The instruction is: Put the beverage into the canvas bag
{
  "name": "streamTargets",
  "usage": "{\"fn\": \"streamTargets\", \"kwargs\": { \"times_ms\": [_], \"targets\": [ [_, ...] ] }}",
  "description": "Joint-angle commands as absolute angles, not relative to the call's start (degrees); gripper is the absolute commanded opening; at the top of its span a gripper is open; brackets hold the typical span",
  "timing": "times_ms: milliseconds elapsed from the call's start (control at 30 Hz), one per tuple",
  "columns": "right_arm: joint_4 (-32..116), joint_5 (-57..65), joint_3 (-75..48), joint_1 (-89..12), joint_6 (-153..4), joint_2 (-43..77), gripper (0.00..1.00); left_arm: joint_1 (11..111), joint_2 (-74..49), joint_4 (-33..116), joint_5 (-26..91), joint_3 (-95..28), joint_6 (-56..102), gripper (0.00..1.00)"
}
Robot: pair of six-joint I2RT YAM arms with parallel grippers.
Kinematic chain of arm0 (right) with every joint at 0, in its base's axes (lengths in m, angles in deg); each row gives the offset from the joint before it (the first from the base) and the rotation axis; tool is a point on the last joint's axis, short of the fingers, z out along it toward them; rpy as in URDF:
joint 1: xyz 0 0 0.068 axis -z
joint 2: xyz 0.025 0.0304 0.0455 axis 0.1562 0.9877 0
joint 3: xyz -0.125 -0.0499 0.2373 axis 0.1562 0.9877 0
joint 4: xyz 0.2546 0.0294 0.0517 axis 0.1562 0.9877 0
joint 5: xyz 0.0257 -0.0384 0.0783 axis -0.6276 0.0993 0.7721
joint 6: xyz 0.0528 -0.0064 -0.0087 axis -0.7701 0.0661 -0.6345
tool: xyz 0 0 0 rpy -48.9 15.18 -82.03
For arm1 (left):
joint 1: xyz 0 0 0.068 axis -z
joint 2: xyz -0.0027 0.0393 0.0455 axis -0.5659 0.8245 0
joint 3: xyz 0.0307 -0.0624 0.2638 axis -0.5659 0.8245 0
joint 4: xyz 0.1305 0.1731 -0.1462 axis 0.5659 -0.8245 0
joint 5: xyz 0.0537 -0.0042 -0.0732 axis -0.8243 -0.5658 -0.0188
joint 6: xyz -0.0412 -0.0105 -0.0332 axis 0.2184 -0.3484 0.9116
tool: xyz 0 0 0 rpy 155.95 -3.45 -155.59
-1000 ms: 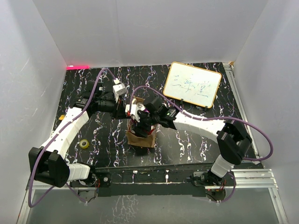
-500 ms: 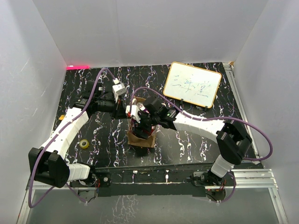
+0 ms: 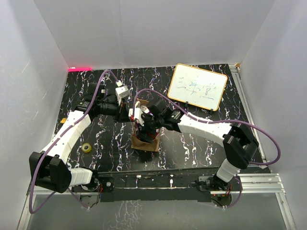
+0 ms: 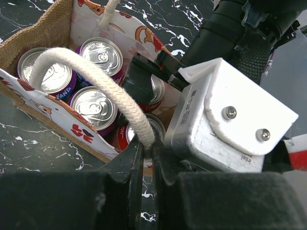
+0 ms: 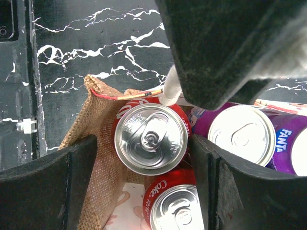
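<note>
1. Left claw (image 4: 148,149): clenched on the pale braided rope handle (image 4: 96,76) of the tan burlap canvas bag (image 4: 45,36). I judge the pinch is there to hold the soft mouth open and steady the bag on the black marbled desk (image 5: 96,48).
2. Right claw (image 5: 144,143): hangs over one corner of the bag, fingers straddling the red cola can with the silver top (image 5: 151,139). Burlap shows between one finger and the can, so I read this claw as released, not gripping.
3. The can stands upright inside the bag, tucked into the corner against the burlap wall. A second red can (image 5: 175,211) and a purple Fanta can (image 5: 244,134) sit just beside it.
4. Judgement: placement looks complete. The next move calls for a straight lift of the right claw, since one finger sits close to the bag wall and could snag it. I would free the handle only after that.
</note>
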State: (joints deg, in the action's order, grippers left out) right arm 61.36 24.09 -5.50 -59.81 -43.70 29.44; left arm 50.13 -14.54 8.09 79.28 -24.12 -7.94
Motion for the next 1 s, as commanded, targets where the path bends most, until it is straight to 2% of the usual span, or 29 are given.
{"fn": "streamTargets", "kwargs": {
  "times_ms": [0, 200, 400, 967],
  "targets": [
    [64.21, 28.73, -8.29, -60.67, -42.81, 27.51, 0.8, 50.39, -16.32, 7.92, 81.56, -23.59, -8.96, 0.0],
    [64.36, 27.38, -8.74, -60.67, -42.32, 26.54, 0.77, 50.38, -16.37, 7.9, 81.54, -23.5, -8.97, 0.0],
    [65.21, 27.34, -9.79, -60.66, -41.71, 25.33, 0.7, 50.43, -15.97, 7.84, 81.56, -23.76, -8.97, 0.0],
    [68.08, 24.8, -13.2, -58.03, -40.44, 20.68, 0.7, 50.3, -16.09, 7.45, 82.6, -24.57, -8.93, 0.0]
  ]
}}
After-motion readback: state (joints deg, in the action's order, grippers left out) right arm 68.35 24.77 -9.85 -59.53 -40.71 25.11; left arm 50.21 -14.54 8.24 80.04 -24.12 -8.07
